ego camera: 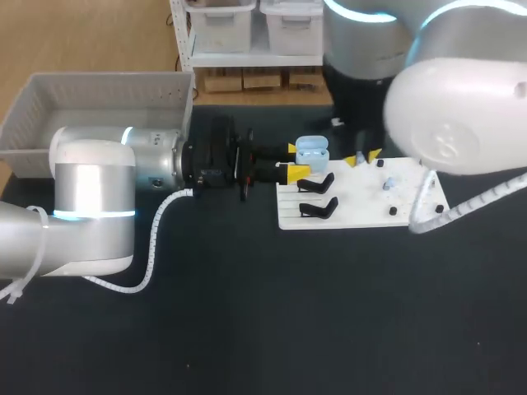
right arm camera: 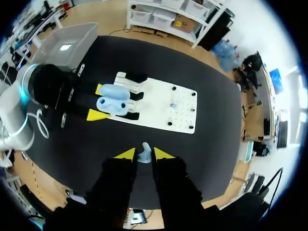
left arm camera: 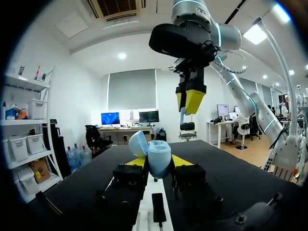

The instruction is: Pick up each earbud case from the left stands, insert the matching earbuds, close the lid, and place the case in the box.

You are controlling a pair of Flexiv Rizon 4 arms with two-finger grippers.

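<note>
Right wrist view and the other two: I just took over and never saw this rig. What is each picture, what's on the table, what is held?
You are driving two robot arms at a black table. The head view looks down from above and behind: the left arm enters at its left, the right arm at its right. Each round picture comes from a camera on one wrist, looking along its yellow-tipped jaws. On the table stand a white board with black stands and a grey plastic box. The left jaws are shut on a pale blue earbud case with its lid open. The right jaws pinch a small pale blue earbud higher up.
</note>
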